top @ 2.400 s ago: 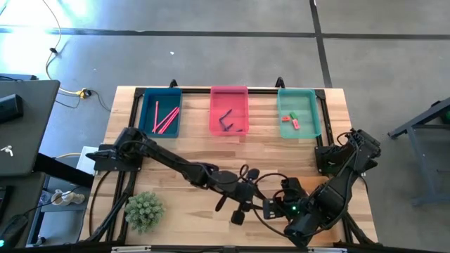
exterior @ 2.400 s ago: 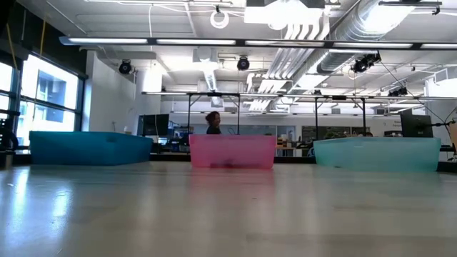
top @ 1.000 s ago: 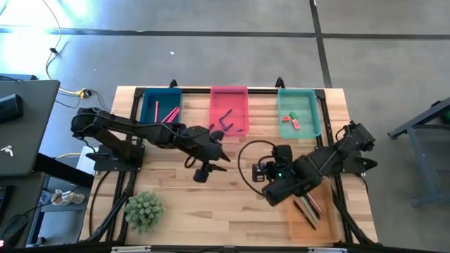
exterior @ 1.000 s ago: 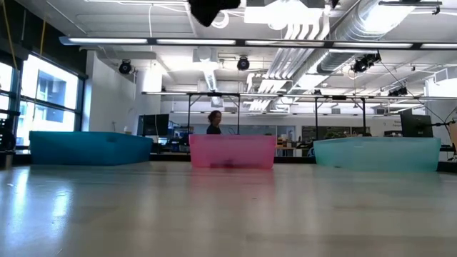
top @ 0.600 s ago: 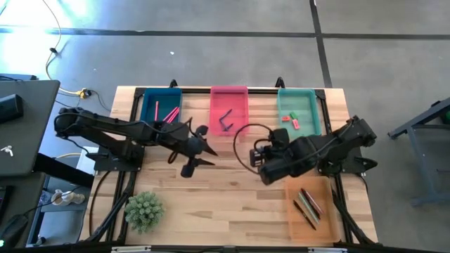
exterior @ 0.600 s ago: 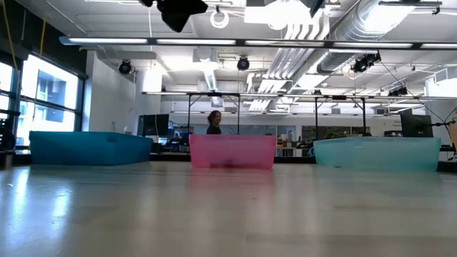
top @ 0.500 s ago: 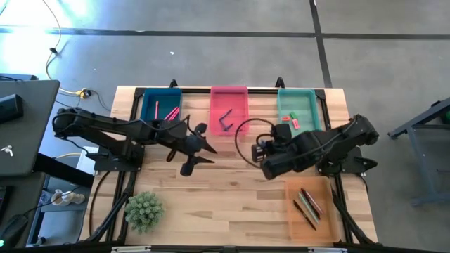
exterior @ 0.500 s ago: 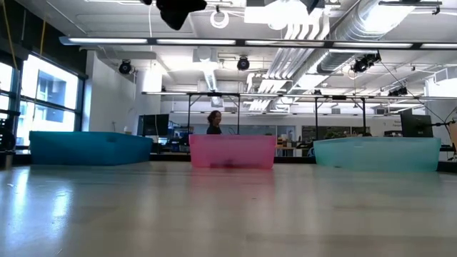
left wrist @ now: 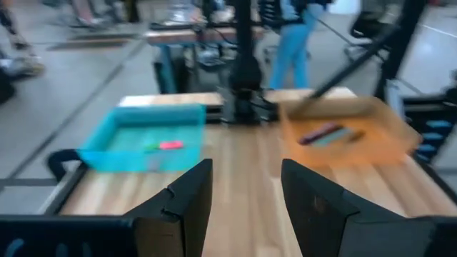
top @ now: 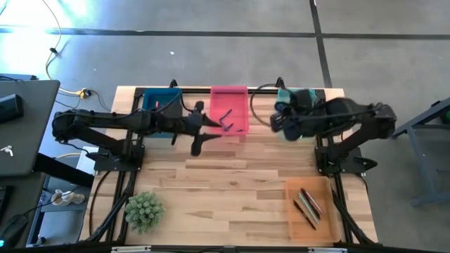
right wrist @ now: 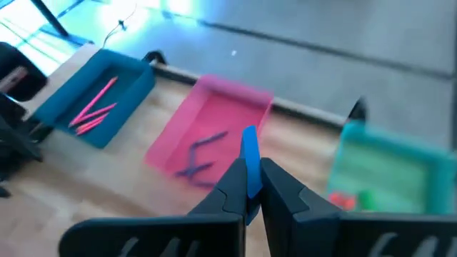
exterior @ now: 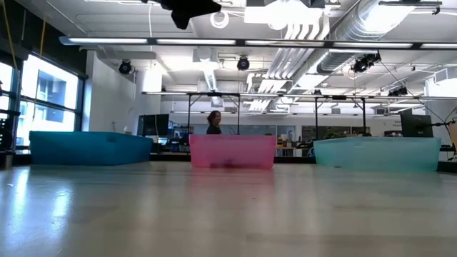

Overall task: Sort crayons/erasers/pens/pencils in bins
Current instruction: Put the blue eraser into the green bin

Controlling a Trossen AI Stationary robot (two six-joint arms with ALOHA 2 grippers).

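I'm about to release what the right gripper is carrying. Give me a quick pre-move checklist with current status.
1. Grip: the right gripper is shut on the blue eraser, whose end pokes out past the fingertips. Ok.
2. Position over the teal bin: in the high view the right arm covers most of that bin. Cannot tell.
3. Right bin: the teal bin already holds a red eraser and a green eraser. Ok.
4. Left gripper: open, empty, by the pink bin, apart from the right arm. Ok.
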